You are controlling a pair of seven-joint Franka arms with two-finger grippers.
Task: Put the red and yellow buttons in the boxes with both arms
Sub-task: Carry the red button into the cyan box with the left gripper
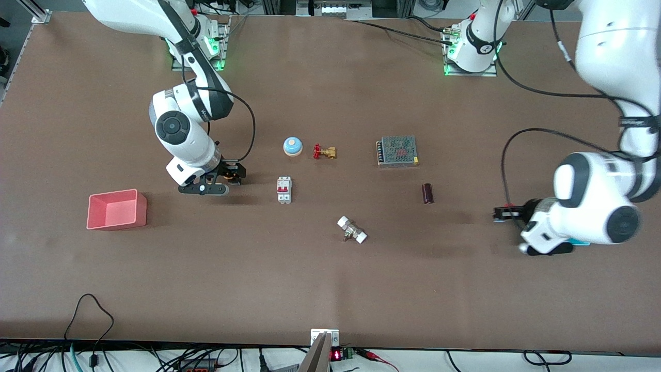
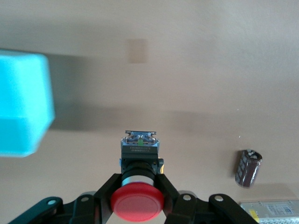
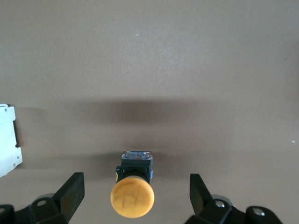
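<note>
My left gripper (image 1: 502,213) (image 2: 138,179) is shut on the red button (image 2: 137,201), gripping its black base just under the cap and holding it over bare table. The cyan box (image 2: 21,105) lies close by; in the front view only a sliver of it (image 1: 581,242) shows under the left arm. My right gripper (image 1: 231,174) (image 3: 135,187) is open, low over the table, its fingers (image 3: 74,187) wide on either side of the yellow button (image 3: 132,198), which lies on the table untouched. The pink box (image 1: 116,209) stands toward the right arm's end, nearer the front camera than the right gripper.
In mid-table are a white breaker (image 1: 284,189) (image 3: 7,140), a blue-capped round item (image 1: 293,146), a brass valve (image 1: 324,152), a grey mesh block (image 1: 396,151), a dark cylinder (image 1: 427,193) (image 2: 247,168) and a white fitting (image 1: 352,230).
</note>
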